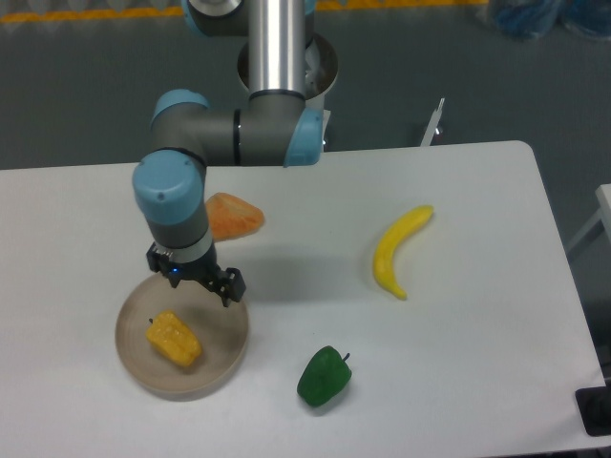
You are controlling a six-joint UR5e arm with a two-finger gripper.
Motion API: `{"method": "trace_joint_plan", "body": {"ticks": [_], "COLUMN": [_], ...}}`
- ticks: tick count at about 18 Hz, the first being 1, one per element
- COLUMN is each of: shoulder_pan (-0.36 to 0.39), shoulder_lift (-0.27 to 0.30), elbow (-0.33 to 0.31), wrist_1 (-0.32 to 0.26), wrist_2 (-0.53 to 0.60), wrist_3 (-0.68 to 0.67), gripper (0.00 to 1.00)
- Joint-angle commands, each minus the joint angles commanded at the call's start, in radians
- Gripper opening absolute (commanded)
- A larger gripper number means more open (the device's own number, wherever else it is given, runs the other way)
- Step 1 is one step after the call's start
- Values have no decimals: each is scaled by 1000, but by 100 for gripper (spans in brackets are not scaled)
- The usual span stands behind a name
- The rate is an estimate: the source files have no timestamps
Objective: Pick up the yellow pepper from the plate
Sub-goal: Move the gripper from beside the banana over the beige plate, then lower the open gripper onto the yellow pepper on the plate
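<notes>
The yellow pepper (pixel 174 339) lies on its side in the beige plate (pixel 224 358), left of the plate's middle. My gripper (pixel 194 274) hangs over the plate's far rim, just behind and slightly right of the pepper, and does not touch it. Its two black fingers (pixel 231 284) stand apart with nothing between them. The arm's blue and grey wrist hides the top of the gripper.
An orange lumpy toy (pixel 234 216) lies just behind the arm's wrist. A yellow banana (pixel 396 250) lies to the right. A green pepper (pixel 324 376) sits near the front, right of the plate. The table's front edge runs close below the plate.
</notes>
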Motion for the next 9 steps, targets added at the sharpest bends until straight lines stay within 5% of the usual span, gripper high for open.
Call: {"method": "trace_joint_plan", "body": {"ticks": [4, 9], "shoulder_pan": [-9, -22], "shoulder_lift": [-31, -94], "elbow": [34, 104], "wrist_1": [52, 52], "wrist_2": [-52, -54], "wrist_3": [-138, -203], "gripper": [100, 100]}}
